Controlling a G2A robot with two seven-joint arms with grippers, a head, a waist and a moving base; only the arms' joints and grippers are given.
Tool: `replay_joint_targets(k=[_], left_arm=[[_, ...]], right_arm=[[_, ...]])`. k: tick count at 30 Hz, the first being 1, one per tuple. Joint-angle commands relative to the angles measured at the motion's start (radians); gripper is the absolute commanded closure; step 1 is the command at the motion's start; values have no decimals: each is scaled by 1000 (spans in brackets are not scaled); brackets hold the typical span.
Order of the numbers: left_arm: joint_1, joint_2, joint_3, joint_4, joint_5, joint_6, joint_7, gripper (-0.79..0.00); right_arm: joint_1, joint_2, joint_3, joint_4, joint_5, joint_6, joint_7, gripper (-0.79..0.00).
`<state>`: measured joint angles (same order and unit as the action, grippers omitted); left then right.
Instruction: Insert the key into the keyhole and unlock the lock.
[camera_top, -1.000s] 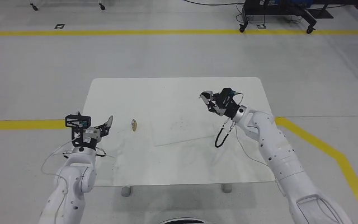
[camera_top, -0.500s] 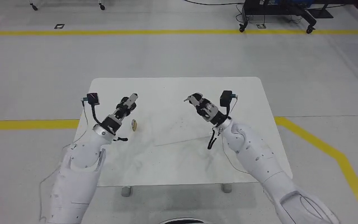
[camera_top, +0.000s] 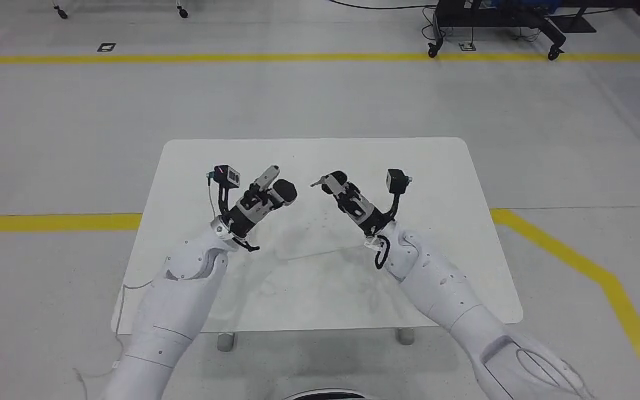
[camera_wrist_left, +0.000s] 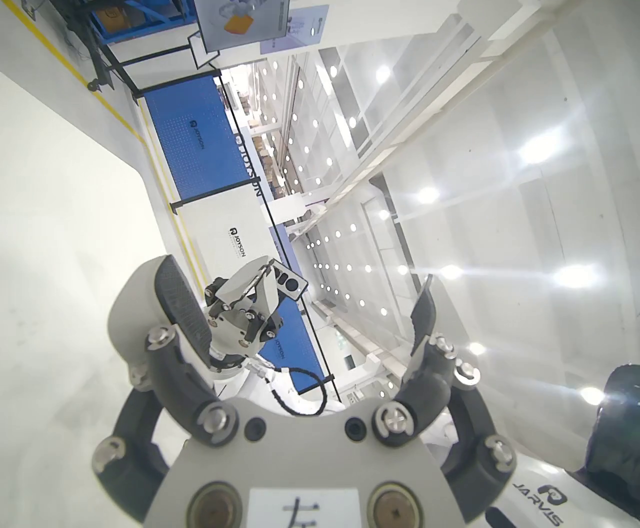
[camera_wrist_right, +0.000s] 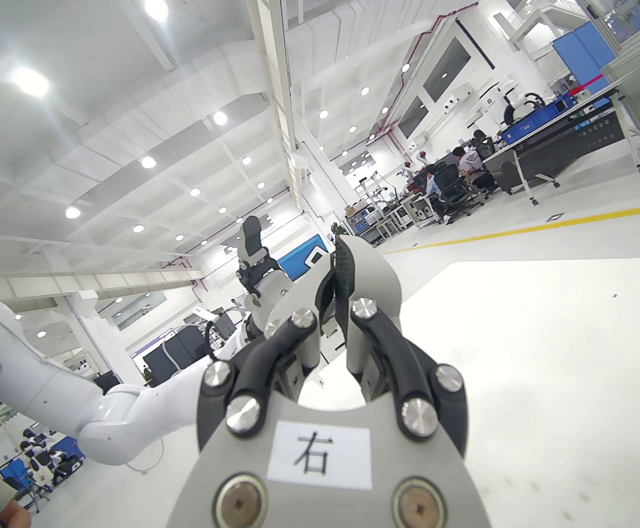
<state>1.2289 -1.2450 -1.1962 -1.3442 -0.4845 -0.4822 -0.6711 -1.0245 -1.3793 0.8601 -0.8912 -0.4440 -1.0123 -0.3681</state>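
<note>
- Top view: the left gripper (camera_top: 276, 184) and the right gripper (camera_top: 322, 183) hang above the middle of the white table (camera_top: 430, 165). Their tips are turned toward each other, with a small gap between them.
- The left gripper's two fingers (camera_wrist_left: 172, 295) are spread wide apart, with nothing between the ribbed pads.
- Straight ahead of those spread fingers, the right gripper (camera_wrist_left: 260, 274) points back at them, its white fingers coming to a single tip.
- In the right wrist view, the right gripper (camera_wrist_right: 336, 265) has its pads pressed flat together. I cannot tell whether anything thin is pinched between them.
- Just past the right gripper's tip and a little to one side, one dark pad of the left gripper (camera_wrist_right: 251, 235) stands upright.
- The tabletop (camera_wrist_right: 525, 325) lies below and beyond the right gripper's fingers, and it also runs along one side of the left gripper (camera_wrist_left: 60, 200).
- I cannot tell where the lock and the key lie. The left arm (camera_top: 200, 265) covers the stretch of table beneath and behind its own gripper.
</note>
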Motion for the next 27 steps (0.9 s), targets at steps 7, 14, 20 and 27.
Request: replay_joint_targets(k=[7, 14, 20, 27], left_arm=[[-13, -8, 46, -3, 322, -178, 126, -443], [-25, -13, 60, 9, 416, -147, 190, -329], [-38, -15, 63, 18, 456, -135, 218, -188], [-46, -17, 67, 26, 490, -130, 243, -83]], right_arm=[[10, -4, -10, 1, 55, 0, 66, 0], [17, -6, -17, -4, 115, 0, 123, 0], [23, -8, -21, 0, 144, 0, 160, 0], [30, -8, -23, -3, 173, 0, 199, 0]])
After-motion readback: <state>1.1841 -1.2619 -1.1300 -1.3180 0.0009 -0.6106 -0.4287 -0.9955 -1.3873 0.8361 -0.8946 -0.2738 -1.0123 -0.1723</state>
